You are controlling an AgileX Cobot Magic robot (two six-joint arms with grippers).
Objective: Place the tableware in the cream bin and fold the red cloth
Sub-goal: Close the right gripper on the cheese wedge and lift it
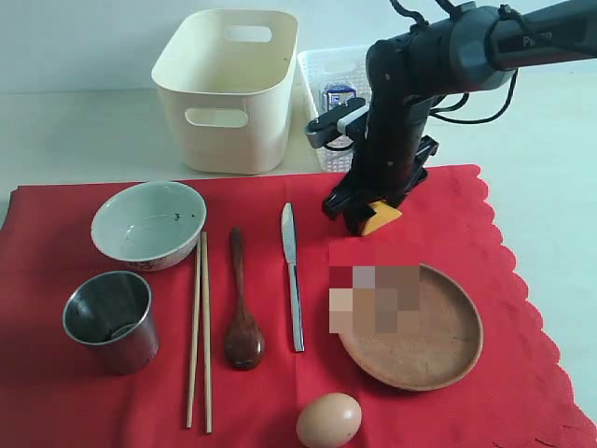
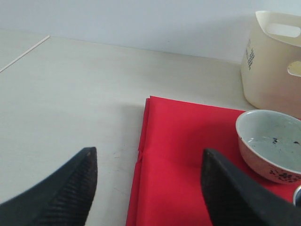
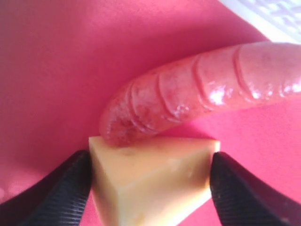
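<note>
On the red cloth [image 1: 75, 401] lie the pale bowl [image 1: 149, 224], steel cup [image 1: 109, 319], chopsticks [image 1: 200, 327], dark spoon [image 1: 242, 317], knife [image 1: 292, 280] and brown plate [image 1: 438, 341]. The cream bin [image 1: 229, 89] stands behind the cloth. My right gripper [image 1: 373, 219] is down on the cloth behind the plate, its pads pressed on both sides of a yellow cheese wedge [image 3: 150, 179] that touches a sausage [image 3: 197, 89]. My left gripper [image 2: 148, 188] is open and holds nothing; it is held back in front of the cloth's left part [image 2: 178, 165], away from the bowl [image 2: 270, 143]. It is outside the exterior view.
A white lattice basket [image 1: 326, 70] with a small milk carton [image 1: 338, 93] stands right of the cream bin, just behind the right arm. An egg [image 1: 328, 420] rests on the cloth's front edge. Bare pale table surrounds the cloth.
</note>
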